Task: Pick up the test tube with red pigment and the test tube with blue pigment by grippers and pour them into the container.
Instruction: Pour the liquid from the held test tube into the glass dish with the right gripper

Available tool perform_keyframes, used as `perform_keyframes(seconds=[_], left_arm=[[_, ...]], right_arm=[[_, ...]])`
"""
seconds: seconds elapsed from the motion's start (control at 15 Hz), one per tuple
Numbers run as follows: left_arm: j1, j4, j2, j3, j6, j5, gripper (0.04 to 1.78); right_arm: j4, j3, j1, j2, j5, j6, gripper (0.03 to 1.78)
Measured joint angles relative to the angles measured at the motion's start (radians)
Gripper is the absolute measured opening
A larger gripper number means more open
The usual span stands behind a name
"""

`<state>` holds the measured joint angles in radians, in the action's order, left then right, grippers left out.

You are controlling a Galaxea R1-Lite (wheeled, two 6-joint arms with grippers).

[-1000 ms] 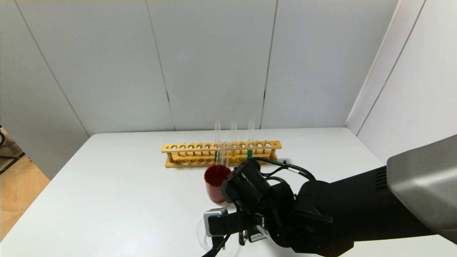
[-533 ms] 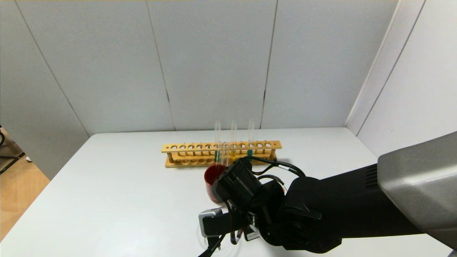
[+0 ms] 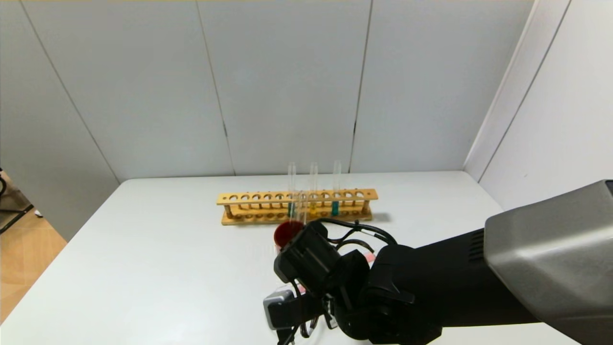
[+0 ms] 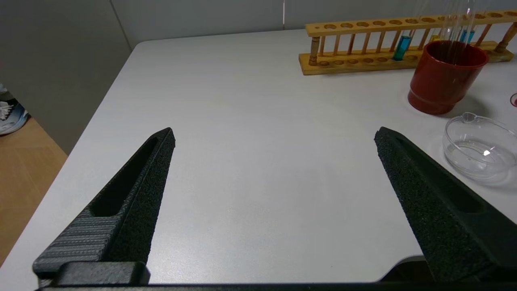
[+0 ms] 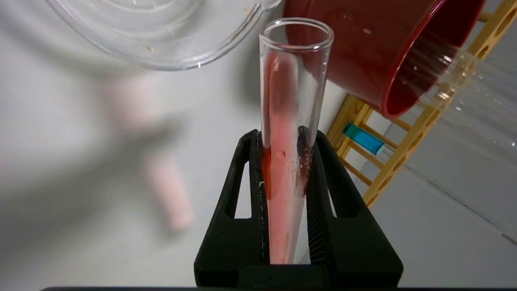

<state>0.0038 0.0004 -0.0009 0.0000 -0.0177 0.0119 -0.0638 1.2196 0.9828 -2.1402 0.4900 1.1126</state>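
Progress, judged from present positions: the red pour is under way but not finished; the blue tube is untouched; both remain to be emptied into the beaker. Left gripper: parked high over bare tabletop on the robot's left, jaws spread wide, holding nothing. White table: bears all items. Wooden test-tube rack: at the far middle of the table, three tubes standing in it. Green-bottomed tube, yellow-bottomed tube, then the test tube with blue pigment, upright in the rack toward its right end. Dark-red cup: just in front of the rack, with clear tubes standing in it. Container: clear glass beaker with spout, near the cup on the robot's side; it looks empty of pigment. Test tube with red pigment: clamped between the fingers of the right gripper, tipped well over, red liquid spread along its wall, mouth near the beaker's rim but seemingly not yet over it. Right arm: reaching from the right across the near table, wrist rolled for pouring.
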Motion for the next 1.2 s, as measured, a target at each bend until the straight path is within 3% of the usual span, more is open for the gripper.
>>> perform_keyframes(seconds=[0.07, 1.2], left_arm=[[0.0, 0.0, 0.0, 0.0, 0.0, 0.0, 1.75], [0.0, 0.0, 0.0, 0.0, 0.0, 0.0, 1.75]], right_arm=[[-0.01, 0.008, 0.002, -0.004, 0.021, 0.004, 0.35], [-0.17, 0.129, 0.032, -0.039, 0.131, 0.07, 0.35]])
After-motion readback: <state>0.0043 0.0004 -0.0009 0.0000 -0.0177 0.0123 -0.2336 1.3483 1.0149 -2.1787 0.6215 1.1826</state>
